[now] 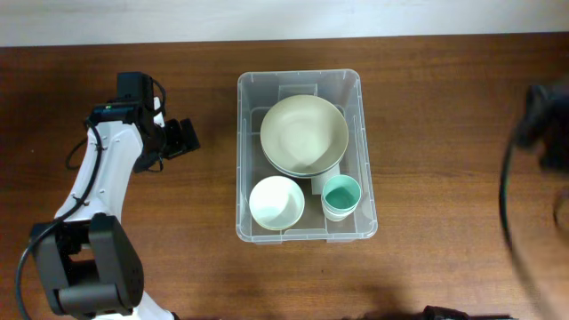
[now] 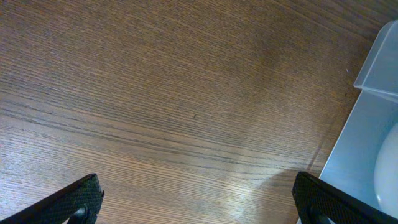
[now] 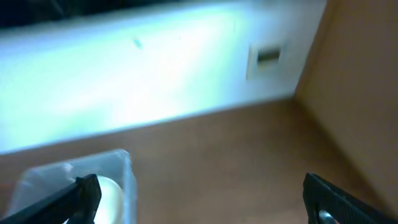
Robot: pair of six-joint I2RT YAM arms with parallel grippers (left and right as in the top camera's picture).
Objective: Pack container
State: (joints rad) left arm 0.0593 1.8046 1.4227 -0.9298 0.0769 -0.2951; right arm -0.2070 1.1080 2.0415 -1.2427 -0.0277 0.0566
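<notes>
Container (image 1: 307,234): clear rectangular plastic, rounded corners; round beige bowl (image 1: 304,135) inside.

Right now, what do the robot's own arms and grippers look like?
The left arm has white links, black joints and thin black cables. The left gripper is black, with finely textured fingers. The right arm is only a dark blur at the edge, trailing a black cable.
</notes>
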